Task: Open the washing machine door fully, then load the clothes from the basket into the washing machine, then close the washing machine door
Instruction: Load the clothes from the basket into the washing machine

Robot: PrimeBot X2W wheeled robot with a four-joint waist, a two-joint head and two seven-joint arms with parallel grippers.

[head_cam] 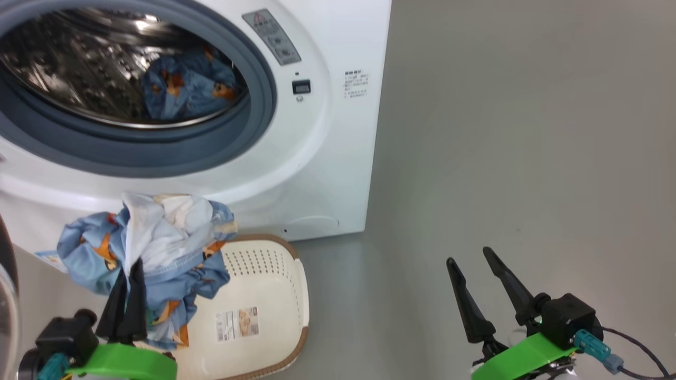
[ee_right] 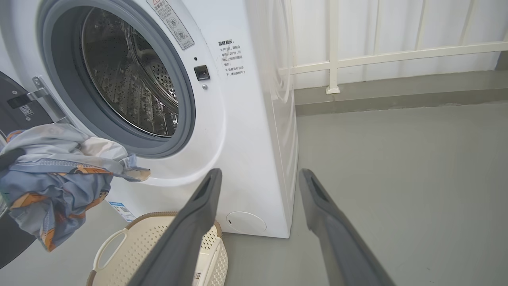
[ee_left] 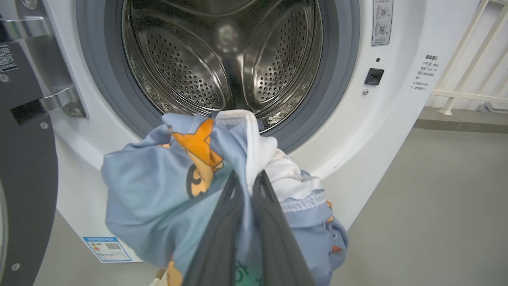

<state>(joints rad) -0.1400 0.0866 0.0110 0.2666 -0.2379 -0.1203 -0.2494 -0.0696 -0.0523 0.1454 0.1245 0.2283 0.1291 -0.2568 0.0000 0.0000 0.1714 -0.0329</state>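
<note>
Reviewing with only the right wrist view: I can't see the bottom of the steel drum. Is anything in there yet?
Observer: Yes, the head view shows light blue bear-print clothes lying low in the perforated drum.
Operator: What holds the blue fabric bundle at my left edge?
Observer: The left tool, its dark fingers shut on it.
Operator: Anything left in the basket?
Observer: The cream perforated plastic basket shows only a label sticker on its floor; the bundle hides part.

Grey floor: smooth and matte, spread before me and away to my right. White railing: upright bars joined by one horizontal rail, standing on a low grey kerb that runs along the floor's far edge.
</note>
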